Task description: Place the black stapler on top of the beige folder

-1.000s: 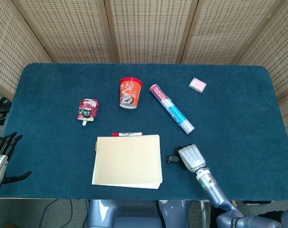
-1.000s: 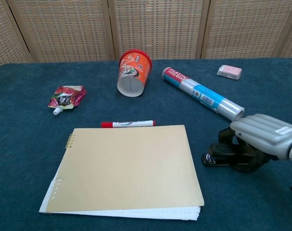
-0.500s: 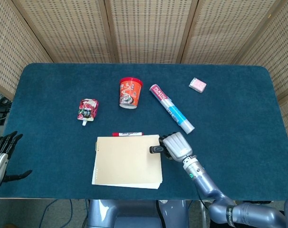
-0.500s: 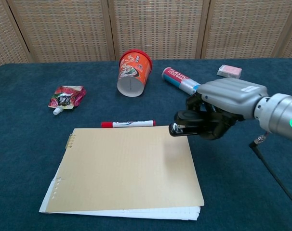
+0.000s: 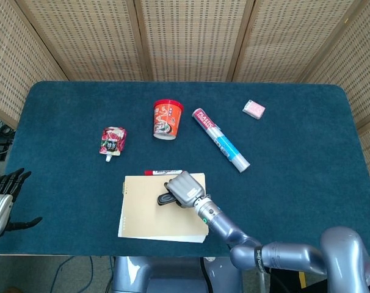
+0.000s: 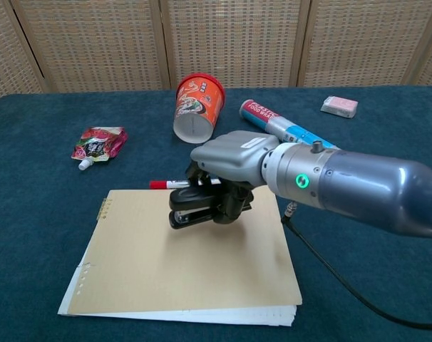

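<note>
My right hand (image 5: 184, 188) (image 6: 229, 169) grips the black stapler (image 6: 192, 211) (image 5: 166, 198) from above and holds it over the middle of the beige folder (image 5: 142, 217) (image 6: 166, 267). The stapler's tip points toward the left. Whether the stapler touches the folder or hangs just above it, I cannot tell. The folder lies flat near the table's front edge on a few white sheets. My left hand (image 5: 2, 204) stays at the far left table edge in the head view, fingers spread and holding nothing.
A red marker (image 6: 172, 184) lies along the folder's far edge. Behind it stand a red cup (image 6: 198, 107), a plastic-wrap roll (image 6: 284, 131), a red pouch (image 6: 98, 144) and a pink eraser (image 6: 339, 106). The blue table (image 5: 307, 152) ends close in front.
My right hand lifted the stapler from the table right of the folder and carried it left, over the folder's middle. The left hand has not moved.
</note>
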`<state>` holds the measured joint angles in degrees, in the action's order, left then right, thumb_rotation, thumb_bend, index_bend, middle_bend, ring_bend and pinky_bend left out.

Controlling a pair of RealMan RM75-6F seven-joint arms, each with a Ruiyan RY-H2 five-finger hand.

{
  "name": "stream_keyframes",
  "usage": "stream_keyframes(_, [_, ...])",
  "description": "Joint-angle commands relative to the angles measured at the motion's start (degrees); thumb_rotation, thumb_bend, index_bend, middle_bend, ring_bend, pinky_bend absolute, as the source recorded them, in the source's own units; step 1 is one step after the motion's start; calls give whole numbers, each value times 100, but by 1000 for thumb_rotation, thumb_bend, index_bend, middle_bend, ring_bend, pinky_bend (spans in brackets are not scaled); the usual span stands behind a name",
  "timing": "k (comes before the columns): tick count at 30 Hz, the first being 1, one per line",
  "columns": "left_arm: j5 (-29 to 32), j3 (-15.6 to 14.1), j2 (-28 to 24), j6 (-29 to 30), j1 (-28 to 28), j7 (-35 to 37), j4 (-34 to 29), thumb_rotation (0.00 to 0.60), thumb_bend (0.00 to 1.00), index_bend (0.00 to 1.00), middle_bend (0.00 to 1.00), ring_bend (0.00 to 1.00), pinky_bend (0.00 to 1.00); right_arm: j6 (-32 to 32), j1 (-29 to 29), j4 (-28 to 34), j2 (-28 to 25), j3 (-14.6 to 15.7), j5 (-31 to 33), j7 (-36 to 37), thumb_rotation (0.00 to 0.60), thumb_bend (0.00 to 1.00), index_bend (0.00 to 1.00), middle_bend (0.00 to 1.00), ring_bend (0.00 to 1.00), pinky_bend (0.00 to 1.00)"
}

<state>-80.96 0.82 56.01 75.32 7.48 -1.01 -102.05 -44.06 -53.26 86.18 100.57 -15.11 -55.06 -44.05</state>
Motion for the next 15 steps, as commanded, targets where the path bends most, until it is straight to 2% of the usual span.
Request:
stream_keyframes(1, [113,29,36,-93,50,-22,53,600,0,0,0,0,0,317,-220,-128,137,88,-7,180,600,540,628,654,617,581])
stream_keyframes(3, [174,40,51,-147,76,-34,73,600,0,0,0,0,0,372,-310,-188,198,147,-139,269,600,535,611,641,609,579])
stream_keyframes(5, [211,44,59,-183,94,-48,87,600,0,0,0,0,0,374,-371,-275,255,209,-279,349,600,389,420,522,524,513])
stream_keyframes(7, [235,48,63,-197,103,-56,93,600,0,0,0,0,0,370,-424,-347,274,286,-337,390,600,81,80,199,259,258])
stream_keyframes(8, [237,47,62,-195,103,-54,95,600,0,0,0,0,0,410,-442,-334,240,333,-243,373,600,20,21,108,172,170])
stream_keyframes(9, [237,48,61,-193,104,-48,93,600,0,0,0,0,0,435,-467,-283,193,362,-125,341,600,0,0,26,80,76])
stream_keyframes(10, [234,44,59,-192,104,-44,91,600,0,0,0,0,0,431,-494,-217,135,391,-35,292,600,0,0,1,33,30])
stream_keyframes(15, [153,12,42,-172,101,-13,64,600,0,0,0,0,0,95,-438,322,-266,514,-55,225,600,0,0,0,2,0])
